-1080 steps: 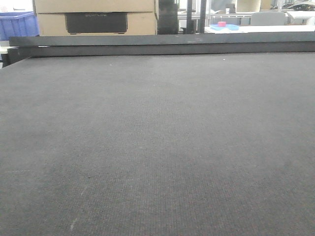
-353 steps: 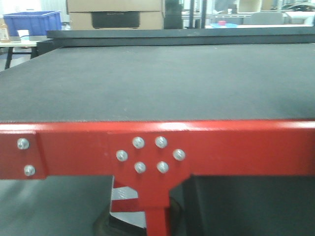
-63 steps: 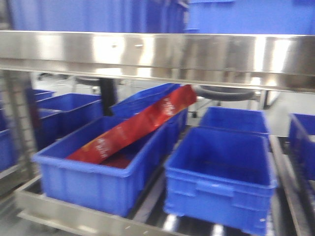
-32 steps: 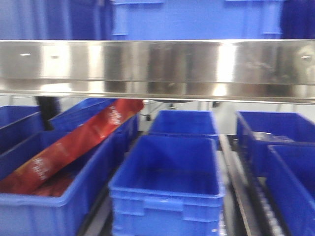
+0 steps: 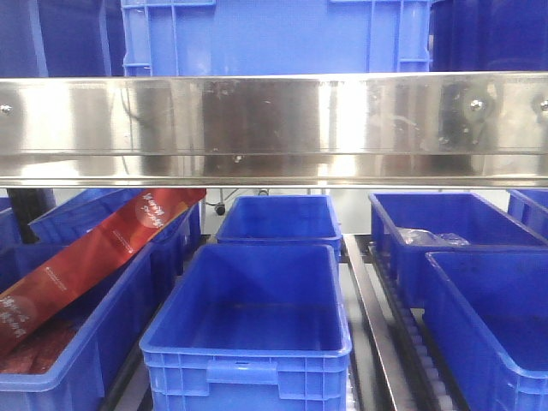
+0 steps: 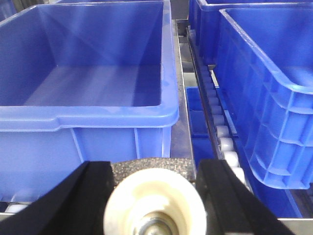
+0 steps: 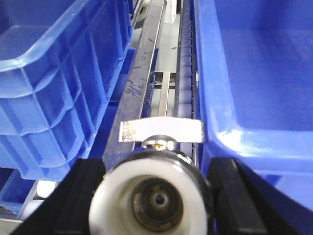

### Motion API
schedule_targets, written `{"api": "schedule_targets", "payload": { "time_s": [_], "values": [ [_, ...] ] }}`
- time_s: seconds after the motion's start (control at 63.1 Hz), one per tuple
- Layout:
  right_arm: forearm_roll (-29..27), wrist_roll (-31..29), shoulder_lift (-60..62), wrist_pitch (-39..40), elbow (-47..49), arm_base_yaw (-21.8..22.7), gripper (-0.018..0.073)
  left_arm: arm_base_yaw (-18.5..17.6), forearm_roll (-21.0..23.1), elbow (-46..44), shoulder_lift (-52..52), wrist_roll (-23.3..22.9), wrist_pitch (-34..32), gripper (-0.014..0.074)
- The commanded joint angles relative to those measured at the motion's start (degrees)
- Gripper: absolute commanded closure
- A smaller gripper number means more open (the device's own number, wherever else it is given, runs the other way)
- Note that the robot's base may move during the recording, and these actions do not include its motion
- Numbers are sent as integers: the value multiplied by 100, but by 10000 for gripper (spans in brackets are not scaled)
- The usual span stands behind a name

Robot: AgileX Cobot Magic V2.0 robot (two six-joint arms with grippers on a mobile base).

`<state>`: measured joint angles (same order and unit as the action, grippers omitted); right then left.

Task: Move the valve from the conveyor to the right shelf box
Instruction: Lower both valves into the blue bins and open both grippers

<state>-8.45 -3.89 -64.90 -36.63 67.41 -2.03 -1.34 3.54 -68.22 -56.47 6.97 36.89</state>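
Your right tool (image 7: 155, 198) is clamping the valve (image 7: 156, 193), shiny metal with a white ring and flat wing handle, near the steel rail (image 7: 139, 93) between two glossy blue boxes (image 7: 254, 73). Your left tool (image 6: 155, 196) is gripping a cream, gritty-edged disc (image 6: 154, 208).

Stainless shelf (image 5: 274, 128), lower level: blue boxes sit on roller tracks (image 6: 226, 145), lanes split by a bare steel rail (image 5: 368, 308). Centre lane: centre-front box (image 5: 248, 351) at the shelf's front edge, centre-rear box (image 5: 278, 224) just behind. Right lane: right-front box (image 5: 497, 342) w/ right-rear box (image 5: 445, 244) behind it. Left-front box (image 5: 120, 317) stands toward the front-left corner. Upper level: blue crate (image 5: 265, 38) approx. centre, more blue crates either side.
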Motion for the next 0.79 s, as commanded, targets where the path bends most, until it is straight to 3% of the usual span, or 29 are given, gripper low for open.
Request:
{"api": "schedule_targets", "payload": {
  "time_s": [0.0, 0.776],
  "values": [
    [253, -17, 56, 391, 56, 62, 726, -2, 23, -66, 58, -11, -331, 707],
    [243, -17, 56, 391, 56, 62, 726, -2, 23, -66, 58, -11, -331, 707]
  ]
}}
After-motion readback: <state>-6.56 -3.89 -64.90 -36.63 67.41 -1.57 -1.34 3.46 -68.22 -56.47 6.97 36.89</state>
